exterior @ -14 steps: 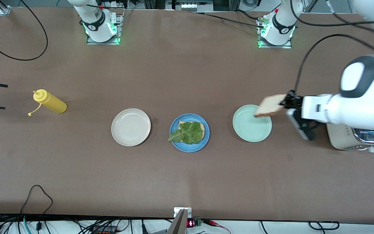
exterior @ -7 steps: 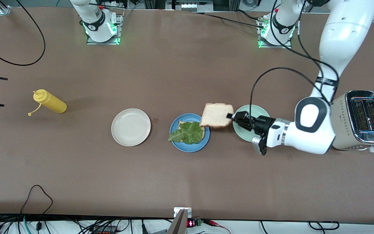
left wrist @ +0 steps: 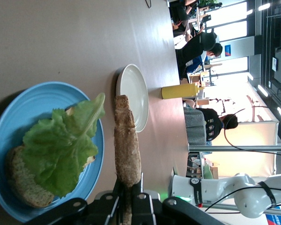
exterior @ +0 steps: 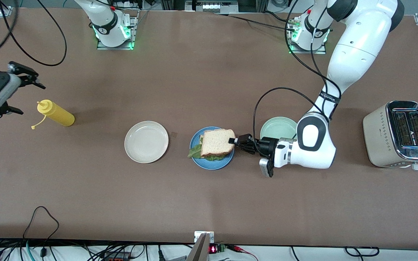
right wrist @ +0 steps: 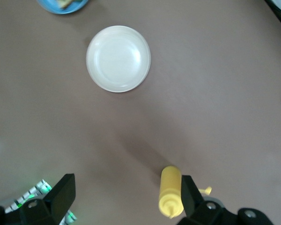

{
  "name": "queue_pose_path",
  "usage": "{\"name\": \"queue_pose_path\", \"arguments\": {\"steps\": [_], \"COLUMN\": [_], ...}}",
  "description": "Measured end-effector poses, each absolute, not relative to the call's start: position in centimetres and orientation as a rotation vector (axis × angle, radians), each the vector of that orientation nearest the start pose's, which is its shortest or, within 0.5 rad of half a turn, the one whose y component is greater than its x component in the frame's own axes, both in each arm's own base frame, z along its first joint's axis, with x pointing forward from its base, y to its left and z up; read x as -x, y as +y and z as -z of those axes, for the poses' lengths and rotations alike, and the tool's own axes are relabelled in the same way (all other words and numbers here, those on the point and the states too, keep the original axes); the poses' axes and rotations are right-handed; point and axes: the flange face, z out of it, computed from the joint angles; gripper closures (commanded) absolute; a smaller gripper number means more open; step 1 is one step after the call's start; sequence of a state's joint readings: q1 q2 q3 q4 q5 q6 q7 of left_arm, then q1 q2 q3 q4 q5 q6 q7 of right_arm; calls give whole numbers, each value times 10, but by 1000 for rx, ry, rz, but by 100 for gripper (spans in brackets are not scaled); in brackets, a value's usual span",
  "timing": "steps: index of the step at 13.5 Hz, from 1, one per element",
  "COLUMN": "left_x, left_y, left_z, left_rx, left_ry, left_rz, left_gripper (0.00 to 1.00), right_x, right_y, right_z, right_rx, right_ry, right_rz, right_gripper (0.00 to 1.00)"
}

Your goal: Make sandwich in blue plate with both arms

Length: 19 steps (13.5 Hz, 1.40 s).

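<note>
**Operator:** Two slices are in play. The top slice (exterior: 215, 142) is pinched by its crust in the left end effector (exterior: 235, 140), which is clenched on it over the blue plate (exterior: 212, 165) in the middle of the front frame. The lower slice (left wrist: 23, 183) lies on that plate under the lettuce leaf (exterior: 193, 152).

**Spotter:** Is the bread down yet?

**Operator:** I cannot tell. The front view shows it covering most of the leaf. The left wrist view shows it edge-on above the plate, and whether it touches is unclear. I judge the step in hand to be laying it on. To do that well, I want the slice level and squared over the lower slice. I want to lower it until the leaf takes its weight, and only then let go. The leaf sticks out at the edge toward the right arm's end, so pushing sideways could drag it off. I would draw the fingers straight out along the bench (exterior: 209, 203) so the crust does not get flipped.

**Spotter:** And the other dishes?

**Operator:** The cream plate (exterior: 146, 141) beside the blue one holds nothing. The mint plate (exterior: 276, 127), partly under my left arm's wrist, also looks bare. No bread shows in the slots of the toaster (exterior: 399, 134) at the frame's edge.

**Spotter:** Right arm?

**Operator:** It is moving. The right end effector (exterior: 22, 94) hangs released, fingers spread, over the bench near the yellow squeeze bottle (exterior: 56, 114), which stands upright.
</note>
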<state>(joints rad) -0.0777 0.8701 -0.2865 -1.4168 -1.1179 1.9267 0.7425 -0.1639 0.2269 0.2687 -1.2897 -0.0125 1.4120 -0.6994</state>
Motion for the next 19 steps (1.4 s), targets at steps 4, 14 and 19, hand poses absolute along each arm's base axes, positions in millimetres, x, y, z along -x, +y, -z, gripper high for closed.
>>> {"name": "queue_pose_path", "arguments": {"steps": [4, 14, 19], "left_x": [-647, -655, -663], "left_y": [-292, -278, -242], "left_z": [-177, -162, -212], "left_rx": [-1859, -1960, -2140], "left_ry": [-374, -598, -901], "left_rz": [83, -40, 105], "left_gripper": [97, 0, 0], "right_x": [-593, -592, -613], "right_y": [45, -18, -15], "right_z": [-613, -562, -541], "right_rx": [3110, 3154, 3157], "right_ry": [-572, -223, -227], "right_rz": [-152, -270, -262], "right_gripper": [0, 0, 0]}}
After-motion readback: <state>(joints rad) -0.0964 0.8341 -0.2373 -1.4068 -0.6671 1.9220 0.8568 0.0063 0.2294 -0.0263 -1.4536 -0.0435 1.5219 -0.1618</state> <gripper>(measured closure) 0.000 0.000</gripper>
